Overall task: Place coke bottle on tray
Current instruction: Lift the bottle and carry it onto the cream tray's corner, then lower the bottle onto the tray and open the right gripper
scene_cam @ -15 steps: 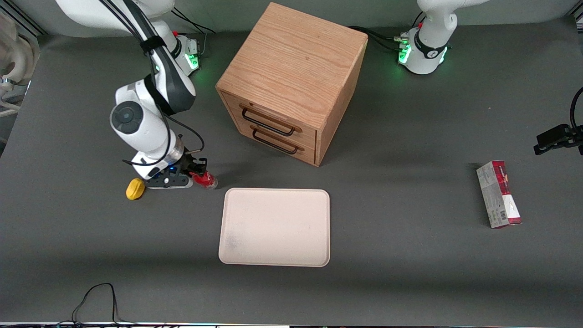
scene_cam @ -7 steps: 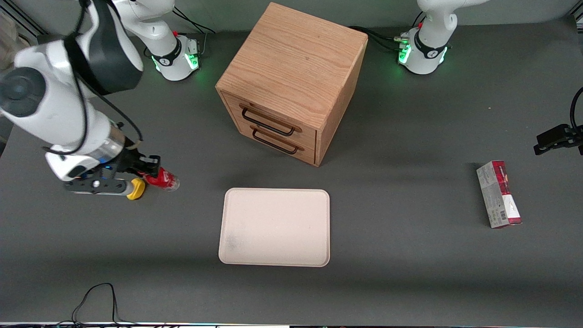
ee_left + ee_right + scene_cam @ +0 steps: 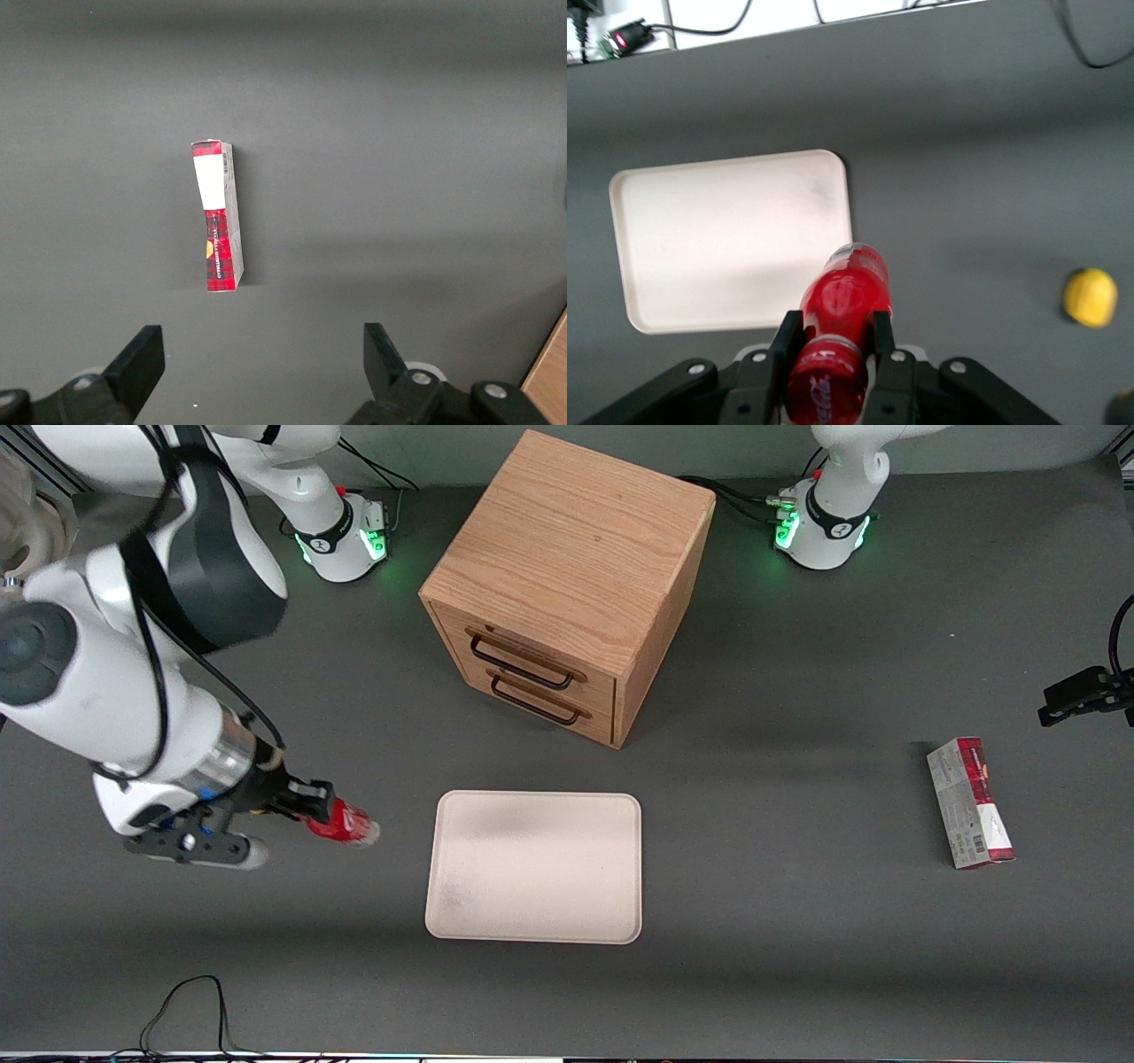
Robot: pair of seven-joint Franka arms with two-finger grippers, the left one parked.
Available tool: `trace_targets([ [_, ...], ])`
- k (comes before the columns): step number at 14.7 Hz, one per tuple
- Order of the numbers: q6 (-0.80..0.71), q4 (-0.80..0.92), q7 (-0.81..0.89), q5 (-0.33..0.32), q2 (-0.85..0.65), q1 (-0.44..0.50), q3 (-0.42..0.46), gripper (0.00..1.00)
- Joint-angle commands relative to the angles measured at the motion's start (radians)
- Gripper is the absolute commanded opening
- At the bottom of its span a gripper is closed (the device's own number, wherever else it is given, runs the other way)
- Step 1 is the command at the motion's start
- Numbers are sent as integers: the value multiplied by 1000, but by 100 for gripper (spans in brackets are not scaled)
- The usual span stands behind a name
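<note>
Front view: the right arm's gripper (image 3: 312, 808) hangs above the table (image 3: 797, 957), toward the working arm's end, clamped on the coke bottle (image 3: 344, 825). The bottle is lifted off the surface and lies tilted, almost sideways, its clear base pointing at the tray (image 3: 534, 866). It is near the tray's edge but not over it; a strip of bare table shows between them. The tray lies flat with nothing on it, closer to the front camera than the wooden cabinet (image 3: 567, 584), which stands with its two drawer fronts turned toward the tray. A red-and-grey carton (image 3: 969, 802) lies well off toward the parked arm's end.

From the right wrist camera the grasp is plain: both black fingers (image 3: 785, 347) press on the bottle (image 3: 842, 332) at its red middle, one on each side, with the label end sticking out between them. The tray (image 3: 726, 239) shows under the bottle's tip, and a yellow lump (image 3: 1090, 297) sits on the table well apart from the tray.

The left wrist camera shows the carton (image 3: 218, 215) lying on the grey surface and a corner of the wooden cabinet.
</note>
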Motion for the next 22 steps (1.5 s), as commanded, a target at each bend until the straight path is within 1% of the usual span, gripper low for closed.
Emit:
trace_targets([
  [1,96,101,97,-25,129,25,24,0],
  [5,234,98,106,-39,232,48,26,0],
  [7,289,92,104,-101,300,60,28,0],
  [8,315,90,104,-114,326,63,28,0],
  [10,354,87,101,-117,353,65,28,0],
  [13,417,38,95,-122,361,63,28,0],
  [14,418,38,91,-128,361,63,28,5],
  [15,418,36,94,-129,361,63,28,66],
  [16,418,36,98,-131,360,63,28,98],
  [17,426,36,104,-129,360,63,28,100],
  [20,452,39,130,-129,357,63,28,100],
  [22,435,46,132,-129,338,63,24,100],
])
